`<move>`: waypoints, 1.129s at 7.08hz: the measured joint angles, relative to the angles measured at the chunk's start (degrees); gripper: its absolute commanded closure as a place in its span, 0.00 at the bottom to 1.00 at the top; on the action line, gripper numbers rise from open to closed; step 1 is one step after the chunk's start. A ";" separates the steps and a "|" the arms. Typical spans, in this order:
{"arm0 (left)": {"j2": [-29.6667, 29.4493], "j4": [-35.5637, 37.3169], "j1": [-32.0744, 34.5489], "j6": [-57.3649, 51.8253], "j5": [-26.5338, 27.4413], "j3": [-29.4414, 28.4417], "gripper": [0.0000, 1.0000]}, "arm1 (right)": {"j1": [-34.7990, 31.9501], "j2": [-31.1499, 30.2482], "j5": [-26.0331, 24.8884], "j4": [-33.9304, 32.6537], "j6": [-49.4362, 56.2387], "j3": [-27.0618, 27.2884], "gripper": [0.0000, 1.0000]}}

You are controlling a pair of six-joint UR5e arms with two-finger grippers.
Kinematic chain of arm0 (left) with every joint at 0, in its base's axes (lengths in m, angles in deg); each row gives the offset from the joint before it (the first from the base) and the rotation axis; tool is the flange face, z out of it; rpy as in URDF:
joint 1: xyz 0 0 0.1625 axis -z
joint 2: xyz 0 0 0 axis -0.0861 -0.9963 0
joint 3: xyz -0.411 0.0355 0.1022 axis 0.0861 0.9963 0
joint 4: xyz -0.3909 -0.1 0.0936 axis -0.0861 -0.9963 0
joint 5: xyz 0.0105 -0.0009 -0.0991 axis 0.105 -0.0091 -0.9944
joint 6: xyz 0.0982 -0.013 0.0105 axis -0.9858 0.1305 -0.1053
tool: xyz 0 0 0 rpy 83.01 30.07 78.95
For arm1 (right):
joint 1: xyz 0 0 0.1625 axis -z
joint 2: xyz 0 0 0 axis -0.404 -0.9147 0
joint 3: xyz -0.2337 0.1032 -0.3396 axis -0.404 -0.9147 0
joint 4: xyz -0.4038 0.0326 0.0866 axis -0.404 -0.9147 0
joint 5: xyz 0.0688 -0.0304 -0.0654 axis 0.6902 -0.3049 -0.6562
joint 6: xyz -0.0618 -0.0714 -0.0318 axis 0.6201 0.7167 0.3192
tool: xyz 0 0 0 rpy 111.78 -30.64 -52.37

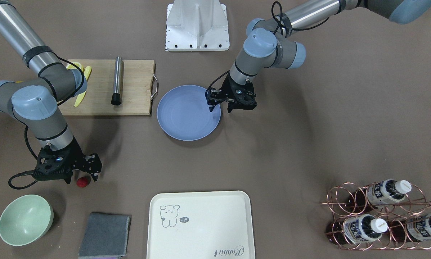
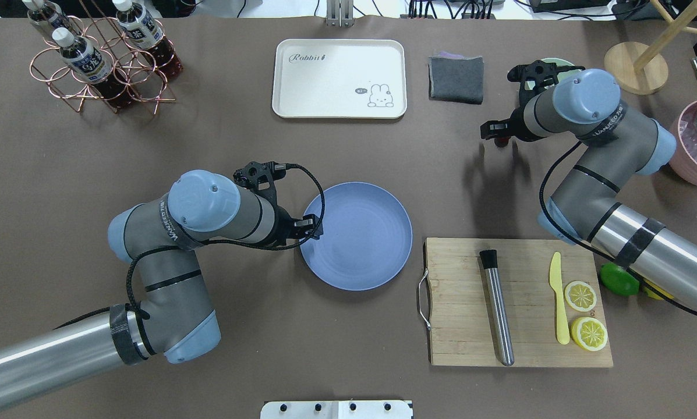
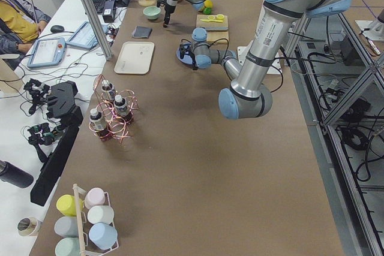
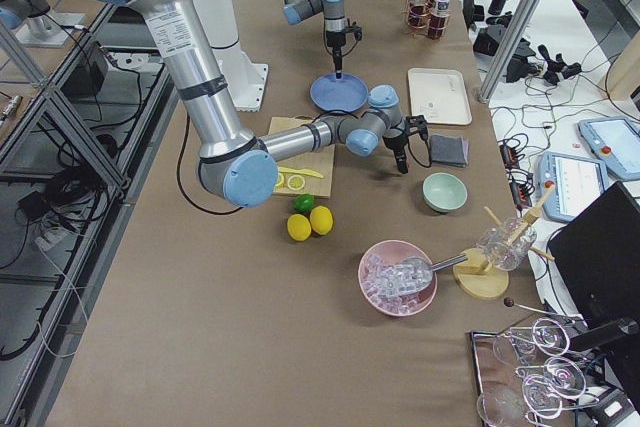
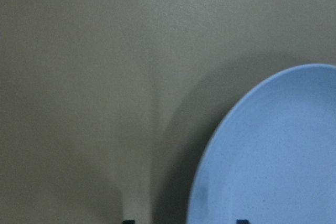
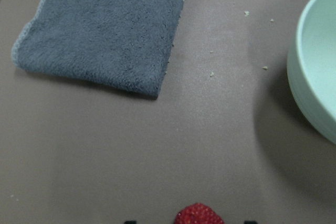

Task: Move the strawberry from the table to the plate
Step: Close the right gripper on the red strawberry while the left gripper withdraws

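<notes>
The strawberry (image 1: 82,182) is a small dark-red berry lying on the grey-brown table (image 1: 309,108) between the green bowl and the cutting board. My right gripper (image 1: 81,178) stands open and low over it, one finger on each side. In the right wrist view the strawberry (image 6: 199,215) sits at the bottom edge, between the two fingertips. The periwinkle-blue plate (image 1: 188,112) lies empty at mid-table. My left gripper (image 1: 220,108) hangs open over the plate's rim on the robot's left side, holding nothing. The left wrist view shows that plate (image 5: 273,156) edge below it.
A pale green bowl (image 1: 25,219) and a folded grey cloth (image 1: 104,234) lie close to the strawberry. A cream tray (image 1: 200,225) sits past the plate. The wooden cutting board (image 2: 517,302) carries a metal rod, a yellow knife and lemon slices. A copper bottle rack (image 2: 98,58) stands far left.
</notes>
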 measured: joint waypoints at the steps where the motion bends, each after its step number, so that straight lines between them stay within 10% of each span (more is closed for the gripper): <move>1: 0.00 0.04 0.02 0.00 0.13 0.03 0.24 | 0.00 0.06 -0.01 0.01 0.04 -0.10 1.00; 8: 6.83 0.17 13.59 -11.86 -7.95 1.92 0.25 | 8.81 2.42 -5.76 -6.60 -11.55 14.34 1.00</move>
